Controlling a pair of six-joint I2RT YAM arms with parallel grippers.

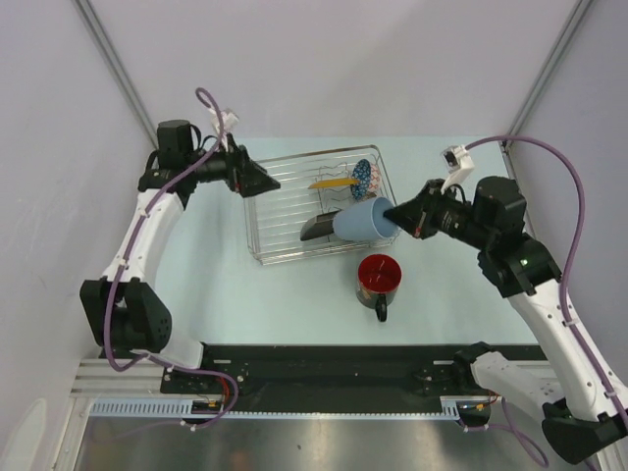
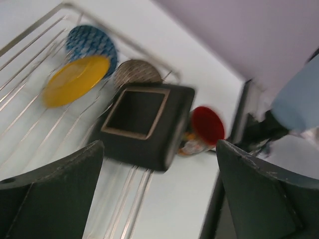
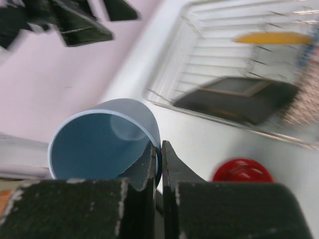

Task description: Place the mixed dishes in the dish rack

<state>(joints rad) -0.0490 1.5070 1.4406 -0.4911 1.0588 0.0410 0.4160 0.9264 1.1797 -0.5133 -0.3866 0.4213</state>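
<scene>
Top external view, nearest the arm bases: the dark red-rimmed mug (image 1: 379,276) stands upright on the table (image 1: 226,285), lower right of centre, just outside the front edge of the dish rack (image 1: 257,226) and not yet loaded. Just beyond it the right gripper (image 1: 397,214) is clamped on the rim of a light blue cup (image 1: 365,220), one finger inside the wall and one outside. The cup lies tilted, mouth toward the gripper, over the rack's right front corner, probably ready to go in among the wires. The right arm reaches in from the right edge, forearm angled leftward. Mid-frame, the rack holds the square black plate (image 1: 319,228) leaning near its front, with the yellow plate (image 1: 332,183) and blue bowl (image 1: 364,175) propped on edge toward the upper right. At the upper left, the left gripper (image 1: 263,180) hovers by the rack's left rim, jaws spread wide and empty, seemingly kept clear of the right arm's work.
</scene>
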